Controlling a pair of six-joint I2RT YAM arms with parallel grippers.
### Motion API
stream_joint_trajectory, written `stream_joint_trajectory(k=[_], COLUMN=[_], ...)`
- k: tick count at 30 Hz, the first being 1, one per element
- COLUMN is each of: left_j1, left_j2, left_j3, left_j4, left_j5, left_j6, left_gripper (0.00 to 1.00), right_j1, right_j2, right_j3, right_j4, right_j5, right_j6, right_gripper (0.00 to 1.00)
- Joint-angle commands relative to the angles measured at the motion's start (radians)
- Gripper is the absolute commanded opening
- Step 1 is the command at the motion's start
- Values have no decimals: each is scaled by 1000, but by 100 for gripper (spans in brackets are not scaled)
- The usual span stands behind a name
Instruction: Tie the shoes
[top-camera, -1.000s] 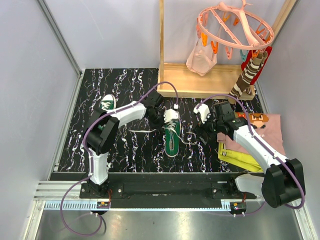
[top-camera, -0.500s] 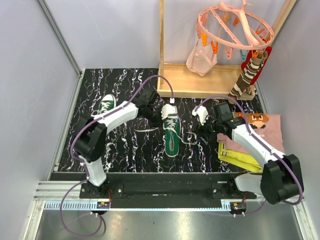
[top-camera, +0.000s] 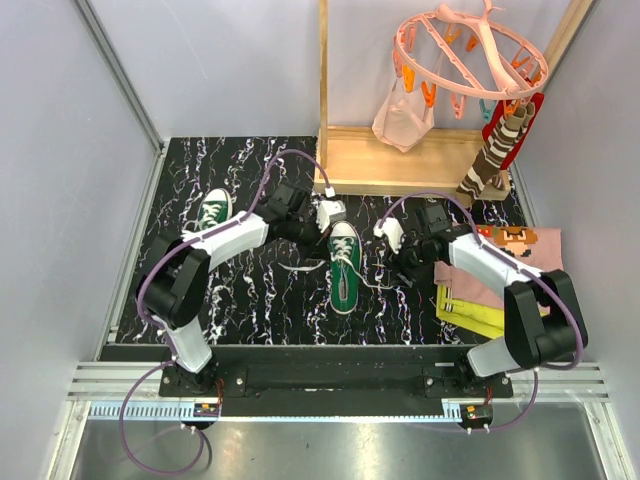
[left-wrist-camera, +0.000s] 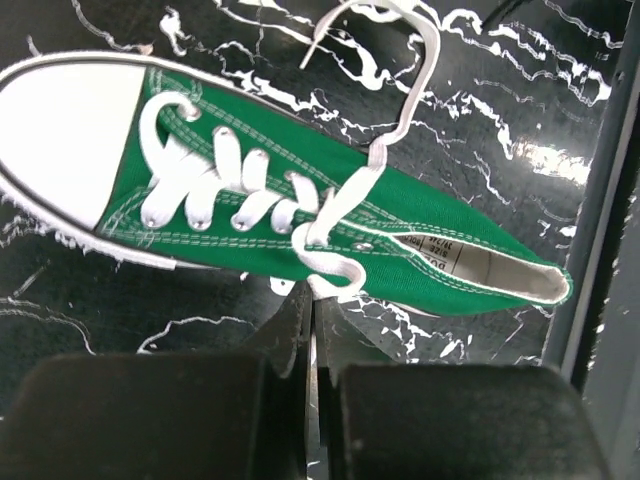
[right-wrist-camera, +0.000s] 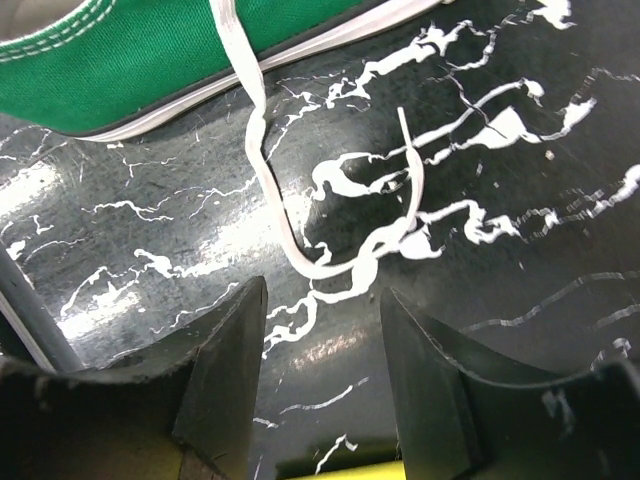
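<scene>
One green sneaker (top-camera: 344, 270) lies mid-mat, white toe cap away from the arms. It fills the left wrist view (left-wrist-camera: 300, 200), where its white lace (left-wrist-camera: 335, 278) loops off the eyelets. My left gripper (top-camera: 322, 222) is by the toe end; its jaws are shut (left-wrist-camera: 313, 305) with that lace loop pinched at their tips. My right gripper (top-camera: 402, 258) is open to the shoe's right, low over the mat (right-wrist-camera: 325, 330). The other lace end (right-wrist-camera: 300, 255) lies curled just ahead of its fingers. The second green sneaker (top-camera: 214, 210) lies at the mat's left.
A wooden frame (top-camera: 400, 165) stands behind the mat, with a pink peg hanger (top-camera: 470, 45) and a striped sock (top-camera: 500, 145). A printed shirt (top-camera: 522, 250) and a yellow cloth (top-camera: 468, 312) lie to the right. Grey walls close both sides.
My left gripper has barely moved and is still by the shoe's toe end. My right gripper has shifted slightly left and nearer the arms. The shoe's toe cap is now uncovered.
</scene>
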Motion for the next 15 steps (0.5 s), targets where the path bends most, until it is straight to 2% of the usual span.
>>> stream_joint_trajectory(k=[1, 6, 11, 15], left_j1=[21, 24, 25, 24], left_j2=[-77, -95, -107, -107], left_j3=[-47, -76, -87, -93], left_j4=[168, 205, 207, 213], left_j5=[86, 96, 91, 89], left_j6=[-133, -145, -127, -122], left_gripper=[0, 0, 0, 0], right_j1=[-2, 12, 10, 10], right_j2=[61, 123, 172, 149], right_j3=[54, 73, 122, 125], right_j4=[29, 35, 52, 51], right_j5=[-46, -29, 71, 130], right_j6=[-73, -93, 53, 142], right_gripper=[57, 56, 55, 55])
